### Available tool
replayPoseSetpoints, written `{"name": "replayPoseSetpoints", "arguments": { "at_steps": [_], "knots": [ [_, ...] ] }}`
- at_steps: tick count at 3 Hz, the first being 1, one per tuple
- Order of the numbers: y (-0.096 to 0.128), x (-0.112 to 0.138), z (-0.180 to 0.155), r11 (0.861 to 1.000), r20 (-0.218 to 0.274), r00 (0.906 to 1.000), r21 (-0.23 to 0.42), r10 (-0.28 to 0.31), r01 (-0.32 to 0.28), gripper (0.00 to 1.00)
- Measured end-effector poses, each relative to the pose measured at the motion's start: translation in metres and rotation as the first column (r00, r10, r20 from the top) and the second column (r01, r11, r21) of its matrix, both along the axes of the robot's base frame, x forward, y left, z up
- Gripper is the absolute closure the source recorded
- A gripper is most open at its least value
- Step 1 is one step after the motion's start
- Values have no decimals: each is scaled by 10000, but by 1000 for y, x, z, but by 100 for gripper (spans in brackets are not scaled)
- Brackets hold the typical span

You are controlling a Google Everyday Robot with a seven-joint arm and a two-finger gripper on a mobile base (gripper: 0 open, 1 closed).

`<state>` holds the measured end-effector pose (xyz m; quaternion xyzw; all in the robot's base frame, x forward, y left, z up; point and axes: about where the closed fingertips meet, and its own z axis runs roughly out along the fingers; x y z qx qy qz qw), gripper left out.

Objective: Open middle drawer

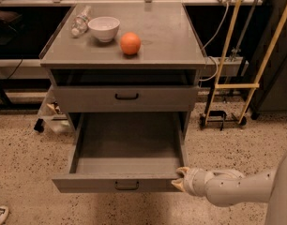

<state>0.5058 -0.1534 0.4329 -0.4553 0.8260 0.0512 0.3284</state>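
Note:
The middle drawer (127,146) is pulled far out of the grey metal cabinet. Its plain grey tray is empty, and its flat front (87,183) carries a small black loop handle (126,185). The uppermost drawer (127,97) above it is shut. The lowest drawer is hidden under the open one. My gripper (179,179) reaches in from the lower right on a white arm. It is at the right end of the open drawer's front. Its two yellowish fingertips (183,171) are closed.
On the cabinet top (167,41) stand an orange (130,43), a white bowl (104,28) and a clear plastic bottle (80,21). A yellow-framed cart (232,86) stands to the right. Bags (52,111) lie on the speckled floor to the left.

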Motion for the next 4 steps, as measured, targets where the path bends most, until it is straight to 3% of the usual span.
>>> {"name": "replayPoseSetpoints", "arguments": {
  "at_steps": [1,4],
  "knots": [
    [5,-13,-4,9997,-41,9997,70,247,-247,100],
    [3,-24,-1,9998,-127,9998,130,175,-173,100]
  ]
}}
